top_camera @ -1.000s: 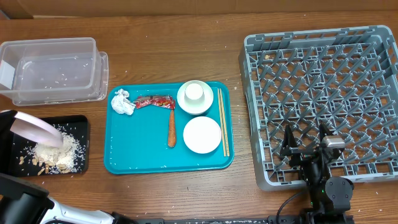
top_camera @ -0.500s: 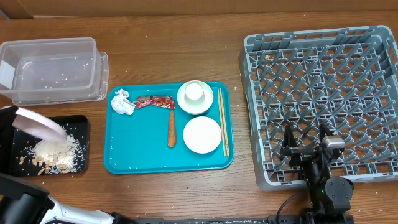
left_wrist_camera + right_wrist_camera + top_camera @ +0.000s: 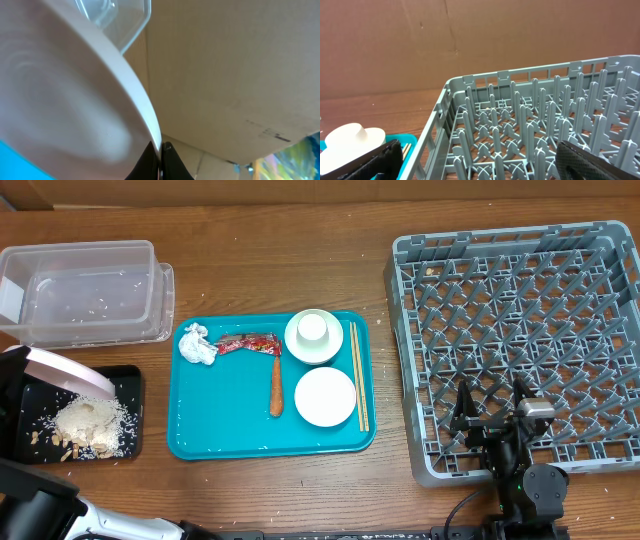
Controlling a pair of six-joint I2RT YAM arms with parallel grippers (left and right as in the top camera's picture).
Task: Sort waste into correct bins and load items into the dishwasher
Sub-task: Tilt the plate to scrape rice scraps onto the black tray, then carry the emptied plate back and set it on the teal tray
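Nearest the robot on the right, the right gripper point(image 3: 490, 406) hangs over the near edge of the grey dish rack point(image 3: 520, 300) with its fingers spread wide and nothing between them. Its wrist camera shows both dark fingers at the bottom corners and the rack's upright pegs ahead.

At the near left, the left gripper point(image 3: 160, 160) is clamped tight on the rim of the large pale plate point(image 3: 62, 373). The plate is held tilted above the shallow black tray point(image 3: 132, 378). Its lower edge is over the heap of shells and crumbs point(image 3: 85, 425) lying in that tray, but whether it touches the heap cannot be told.

Between the black tray and the rack lies the teal serving tray point(image 3: 176, 442) on the wooden table point(image 3: 300, 260). On its nearer half sit the small white plate point(image 3: 325, 397) and, just left of it, the carrot point(image 3: 275, 392) — lengthwise, pointing away from the robot. The chopsticks point(image 3: 357, 376) lie side by side along the tray's right edge. Farther back are the crumpled tissue point(image 3: 197, 345), the red snack wrapper point(image 3: 248, 343) just beside it and the bowl point(image 3: 298, 348) with the small cup point(image 3: 314, 328) inside it.

Farthest on the left stands the clear plastic tub point(image 3: 85, 295), a few pale crumbs on its floor.
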